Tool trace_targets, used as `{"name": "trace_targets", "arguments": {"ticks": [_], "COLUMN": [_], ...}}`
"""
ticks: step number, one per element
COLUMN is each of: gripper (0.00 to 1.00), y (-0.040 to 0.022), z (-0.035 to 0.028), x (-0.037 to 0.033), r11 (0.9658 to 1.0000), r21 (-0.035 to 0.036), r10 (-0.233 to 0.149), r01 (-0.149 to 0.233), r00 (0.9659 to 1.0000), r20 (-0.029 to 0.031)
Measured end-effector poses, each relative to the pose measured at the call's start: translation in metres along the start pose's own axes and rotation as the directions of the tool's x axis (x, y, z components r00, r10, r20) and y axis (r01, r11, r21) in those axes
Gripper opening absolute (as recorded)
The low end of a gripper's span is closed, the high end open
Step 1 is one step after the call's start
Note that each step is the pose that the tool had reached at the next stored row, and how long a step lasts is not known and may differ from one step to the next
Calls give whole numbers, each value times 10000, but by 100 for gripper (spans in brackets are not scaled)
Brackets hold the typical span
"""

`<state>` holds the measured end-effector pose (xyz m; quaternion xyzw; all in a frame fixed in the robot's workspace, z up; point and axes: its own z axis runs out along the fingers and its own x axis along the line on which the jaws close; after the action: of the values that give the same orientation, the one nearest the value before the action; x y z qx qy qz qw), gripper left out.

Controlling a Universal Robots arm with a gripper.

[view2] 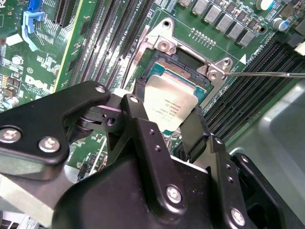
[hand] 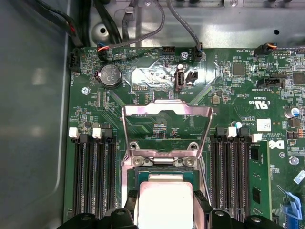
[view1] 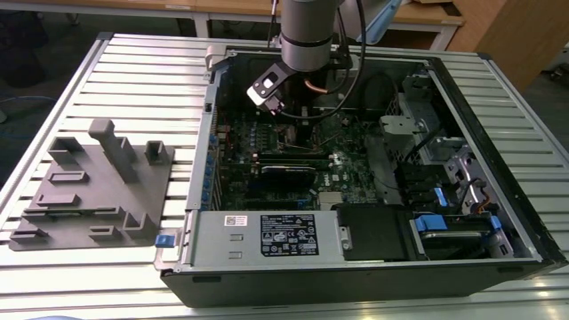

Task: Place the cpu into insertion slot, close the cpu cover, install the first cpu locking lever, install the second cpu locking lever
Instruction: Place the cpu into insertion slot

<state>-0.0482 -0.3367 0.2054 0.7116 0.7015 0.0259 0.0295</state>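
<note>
Gripper [view2: 166,113] clamped on the cpu [view2: 171,102]; I see the black fingers [view2: 138,119] pressed against two opposite edges of the chip, dull silver top facing up. Cpu sits right over the insertion slot [view2: 181,64], covering most of it in the second wrist view; the dark centre and gold contacts show along one side; I cannot tell whether the chip is seated or just above.

In the first wrist view the cpu cover [hand: 167,109] stands swung open just beyond the slot, hinged at the slot's edge, with the green circuit board [hand: 228,95] visible through its square window; the cpu [hand: 164,202] is on the near side of that hinge.

One locking lever [view2: 267,74], a thin metal rod, runs out from a corner of the slot across the memory slots [view2: 248,90]; it is not latched down.

In the exterior view the arm [view1: 307,33] reaches down into the open computer case [view1: 498,133], which lies on a slatted table [view1: 133,80]; a grey fixture [view1: 89,193] sits beside the case, towards the exterior view's left.
</note>
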Motion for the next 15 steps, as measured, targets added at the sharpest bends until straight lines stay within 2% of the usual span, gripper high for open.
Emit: {"name": "trace_targets", "arguments": {"ticks": [15], "gripper": [54], "y": [-4], "z": [55], "x": [0], "r11": [10000], "r21": [0], "r10": [0], "r01": [0], "r00": [10000], "r20": [2]}}
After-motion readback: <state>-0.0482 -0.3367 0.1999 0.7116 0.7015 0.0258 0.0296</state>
